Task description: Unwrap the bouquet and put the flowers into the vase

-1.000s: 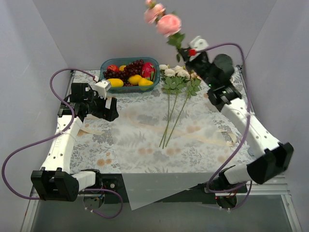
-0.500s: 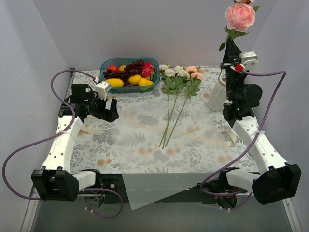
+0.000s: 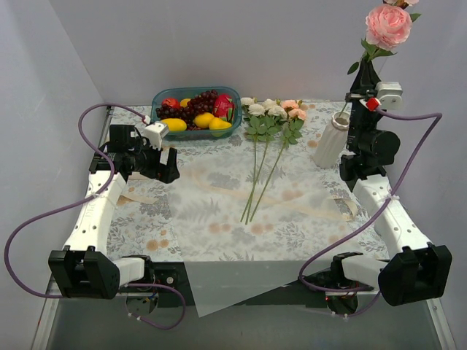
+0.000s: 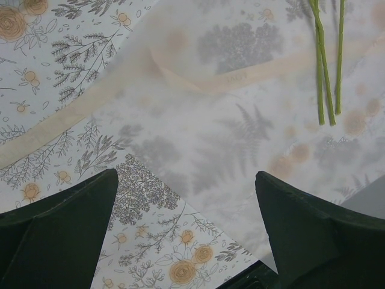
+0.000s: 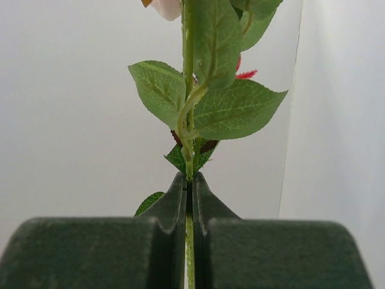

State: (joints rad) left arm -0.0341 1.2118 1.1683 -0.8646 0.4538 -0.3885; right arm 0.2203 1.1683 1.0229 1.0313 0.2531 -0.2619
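We hold one pink rose (image 3: 387,25) upright. Its green stem (image 5: 189,150) is pinched between the closed fingers of our right gripper (image 3: 363,76), with the leaves just above the fingertips and the bloom high over them. The white ribbed vase (image 3: 330,144) stands upright just below that gripper, to its left. The other flowers (image 3: 271,120), cream and peach, lie flat between our two grippers on the unfolded translucent paper (image 3: 219,197). Its cream ribbon (image 4: 258,71) lies loose beneath our left gripper (image 4: 186,180).
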